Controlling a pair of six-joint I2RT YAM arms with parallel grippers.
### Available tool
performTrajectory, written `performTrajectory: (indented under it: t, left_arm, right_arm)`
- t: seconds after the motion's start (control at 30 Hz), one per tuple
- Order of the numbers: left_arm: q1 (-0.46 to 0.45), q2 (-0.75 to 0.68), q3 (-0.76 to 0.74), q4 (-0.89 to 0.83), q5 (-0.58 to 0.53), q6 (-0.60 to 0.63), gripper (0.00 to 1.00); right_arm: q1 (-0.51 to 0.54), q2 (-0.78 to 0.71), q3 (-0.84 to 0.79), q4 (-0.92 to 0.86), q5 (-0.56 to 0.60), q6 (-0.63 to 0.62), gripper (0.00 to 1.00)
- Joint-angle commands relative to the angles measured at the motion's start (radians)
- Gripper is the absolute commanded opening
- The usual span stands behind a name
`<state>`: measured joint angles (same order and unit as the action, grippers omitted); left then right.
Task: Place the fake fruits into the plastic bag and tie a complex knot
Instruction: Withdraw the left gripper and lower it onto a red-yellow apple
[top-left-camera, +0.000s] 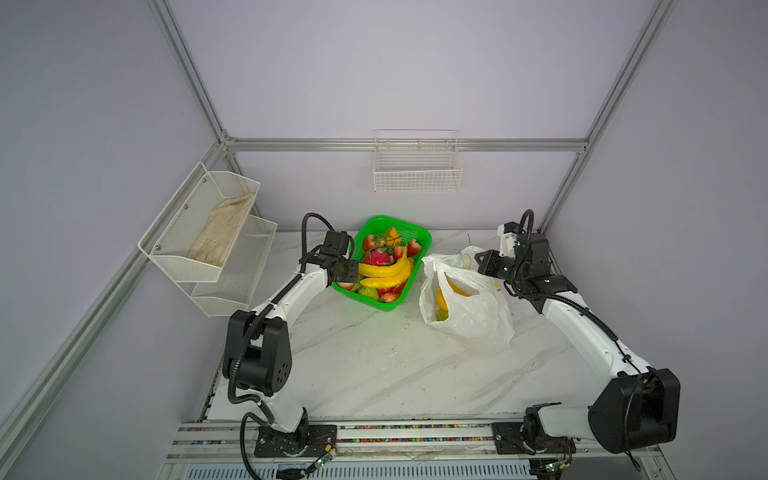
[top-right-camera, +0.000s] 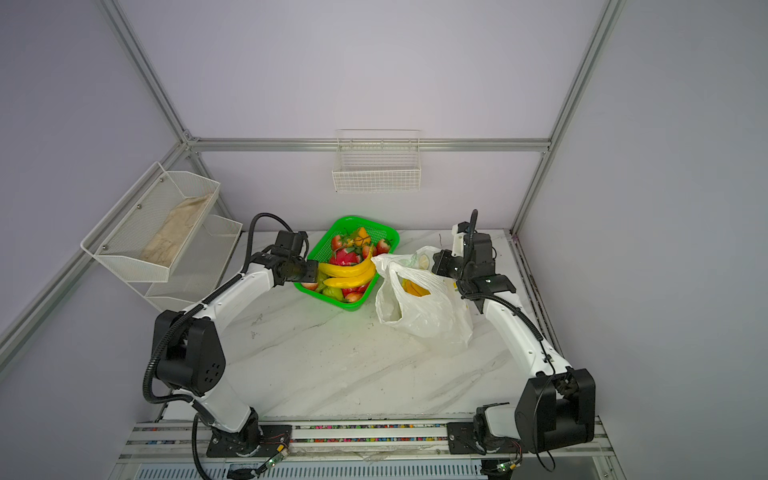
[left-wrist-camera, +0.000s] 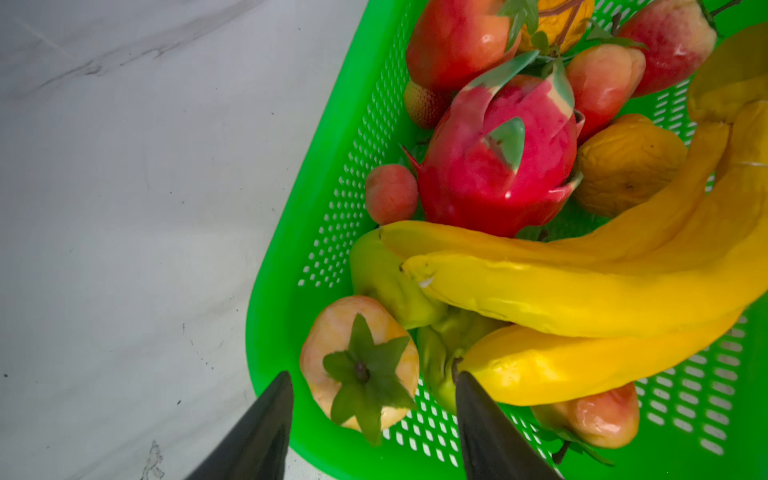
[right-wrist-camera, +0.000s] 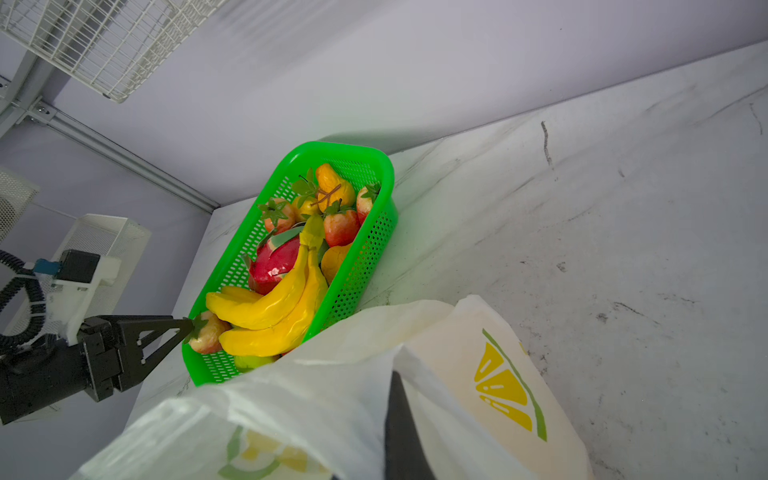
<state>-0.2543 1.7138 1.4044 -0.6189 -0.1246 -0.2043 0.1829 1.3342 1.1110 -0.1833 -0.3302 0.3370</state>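
Note:
The fake fruits lie heaped in a green mesh basket (top-left-camera: 424, 234) (left-wrist-camera: 291, 249): a yellow banana bunch (top-left-camera: 386, 272) (left-wrist-camera: 582, 299), a pink dragon fruit (left-wrist-camera: 490, 174), strawberries and pears. My left gripper (left-wrist-camera: 374, 376) (top-left-camera: 352, 279) is open at the basket's near-left corner. Its fingers stand either side of a pale red strawberry (left-wrist-camera: 332, 332) (right-wrist-camera: 210, 334) without touching it. The plastic bag (top-left-camera: 473, 320) (top-right-camera: 428, 320) (right-wrist-camera: 316, 374) stands to the right with its mouth held open. A yellow fruit (top-left-camera: 448, 297) and something green lie inside. My right gripper (right-wrist-camera: 397, 386) (top-left-camera: 478, 259) is shut on the bag's far rim. No knot is in view.
A white wire basket (top-left-camera: 417, 166) hangs on the back wall. A two-tier mesh shelf (top-left-camera: 183, 253) holding a beige cloth (top-left-camera: 222, 232) sits on the left wall, close to my left arm. The marble table (top-left-camera: 374, 365) stretches in front of basket and bag.

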Motion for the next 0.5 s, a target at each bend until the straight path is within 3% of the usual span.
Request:
performTrajectory:
  t: [0.0,0.27,0.47]
  left_arm:
    - [0.006,0.01,0.112,-0.016,-0.024,0.055,0.52]
    - [0.006,0.049,0.136,-0.022,-0.015,0.078,0.34]
    - [0.006,0.073,0.142,-0.03,-0.013,0.082,0.27]
  right_arm:
    - [-0.004,-0.026,-0.011,0.028,-0.012,0.004,0.0]
    - [-0.004,-0.005,-0.004,0.025,-0.016,0.004,0.0]
    - [-0.005,0.017,0.005,0.019,-0.021,-0.001,0.0]
